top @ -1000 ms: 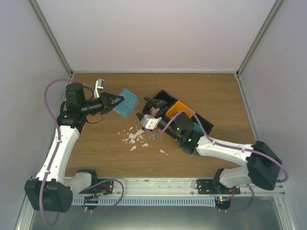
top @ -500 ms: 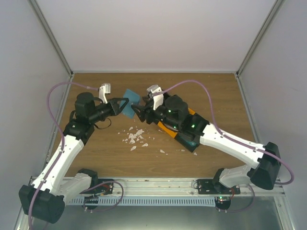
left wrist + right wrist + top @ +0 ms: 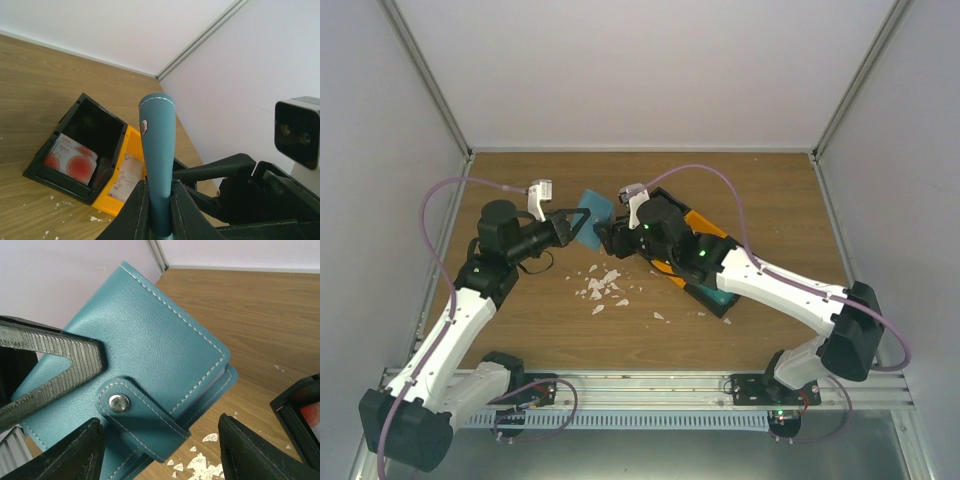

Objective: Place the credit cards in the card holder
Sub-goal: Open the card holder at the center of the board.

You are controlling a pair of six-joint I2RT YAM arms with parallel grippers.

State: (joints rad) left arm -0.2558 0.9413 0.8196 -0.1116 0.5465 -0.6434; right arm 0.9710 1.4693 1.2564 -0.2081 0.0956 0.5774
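Observation:
My left gripper [image 3: 580, 222] is shut on the teal-blue card holder [image 3: 592, 208] and holds it above the table, standing on edge. In the left wrist view the holder [image 3: 157, 145] is edge-on between the fingers [image 3: 131, 210]. In the right wrist view it [image 3: 145, 350] is closed, its snap strap [image 3: 140, 410] fastened. My right gripper [image 3: 605, 236] is open and empty, its jaws on either side of the holder's lower corner without touching it. Credit cards lie in the bin: a white one with red circles [image 3: 70, 161] and a pinkish-white one [image 3: 125, 176].
A black and yellow bin [image 3: 712, 240] lies under the right arm, with a green-teal block [image 3: 720, 298] at its near end. White scraps [image 3: 603, 287] are scattered on the wooden table in front of the grippers. White walls enclose the table.
My right gripper turned and moved slightly down beside the card holder. My left gripper shifted the holder slightly right and turned it toward the right gripper.

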